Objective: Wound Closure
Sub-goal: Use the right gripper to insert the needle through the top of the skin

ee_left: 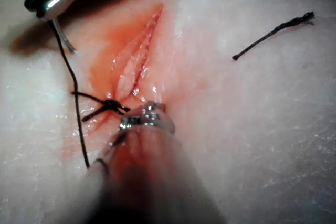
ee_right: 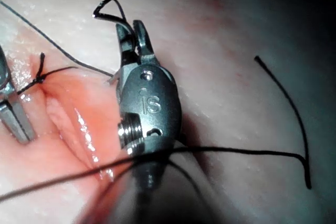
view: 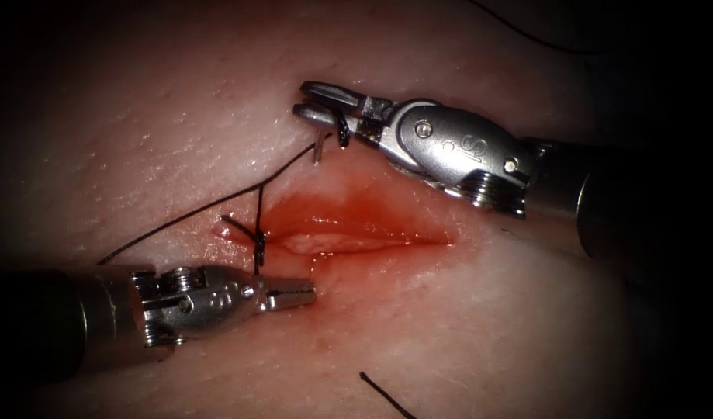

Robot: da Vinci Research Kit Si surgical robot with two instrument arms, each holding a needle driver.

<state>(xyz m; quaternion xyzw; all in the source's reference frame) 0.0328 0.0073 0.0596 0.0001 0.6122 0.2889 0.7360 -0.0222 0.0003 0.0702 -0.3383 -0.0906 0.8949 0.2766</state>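
1. Tissue (view: 178,116): pale pork belly, its cut (view: 356,233) gaping and wet with red fluid.
2. Knot (view: 257,237): dark, tied at the cut's left end.
3. Thread (view: 185,221): black, running past the knot up to the needle.
4. Needle (view: 319,147): a short silvery stretch hanging over the tissue above the cut.

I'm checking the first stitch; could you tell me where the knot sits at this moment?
In the endoscope view the knot sits at the cut's left end, just above the left tool tip.
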